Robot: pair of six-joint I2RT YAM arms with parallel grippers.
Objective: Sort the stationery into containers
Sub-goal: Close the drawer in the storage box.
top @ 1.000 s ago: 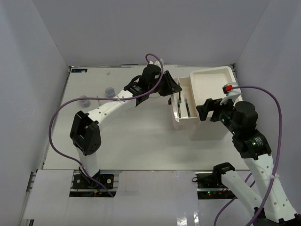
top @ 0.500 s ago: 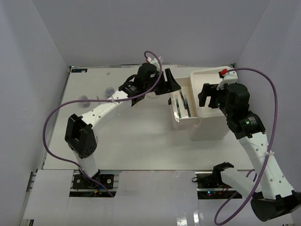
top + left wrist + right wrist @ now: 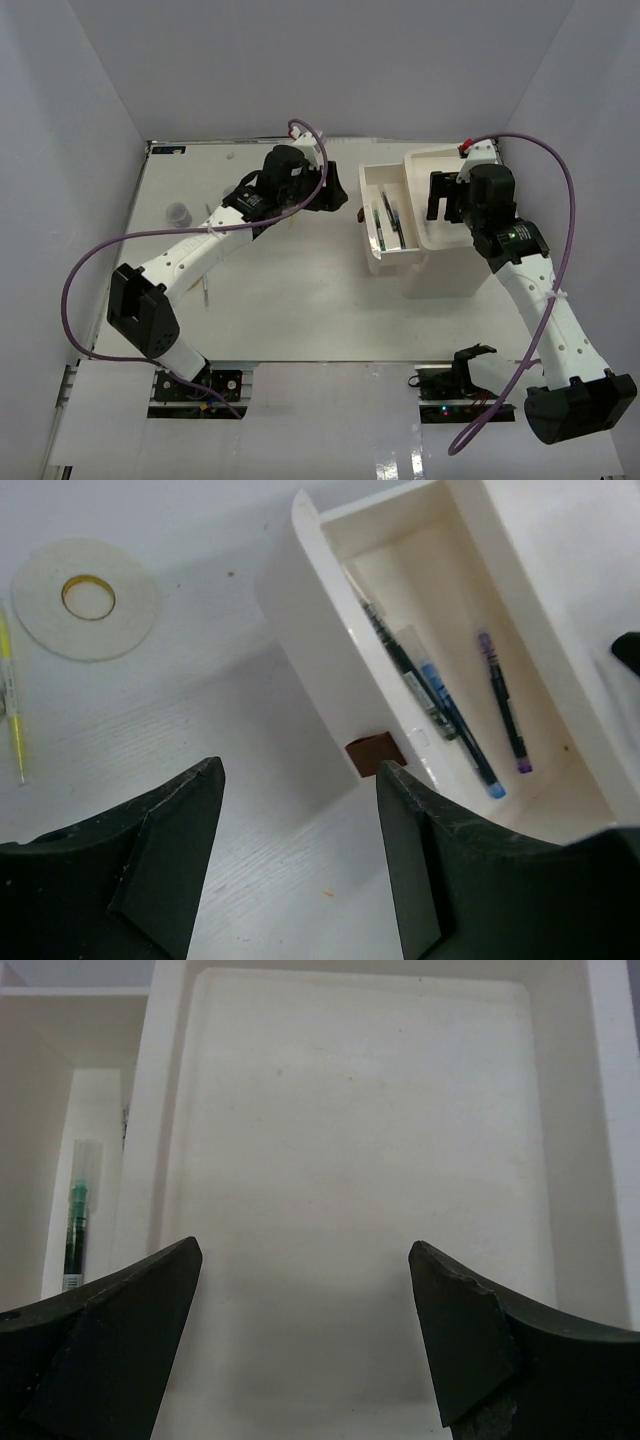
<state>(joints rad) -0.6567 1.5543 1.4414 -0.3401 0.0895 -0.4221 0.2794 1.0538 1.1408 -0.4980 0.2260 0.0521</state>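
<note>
Well, my left end effector hangs released and empty, and I'd pinch the light, stiff tape ring, flat on the counter near the drawer, rim-through-hole.

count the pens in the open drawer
3 in the drawer: dark pen along its wall, blue-tipped pen beside it, purple pen apart from both; others may be hidden.

Perhaps three pens in drawer
</note>
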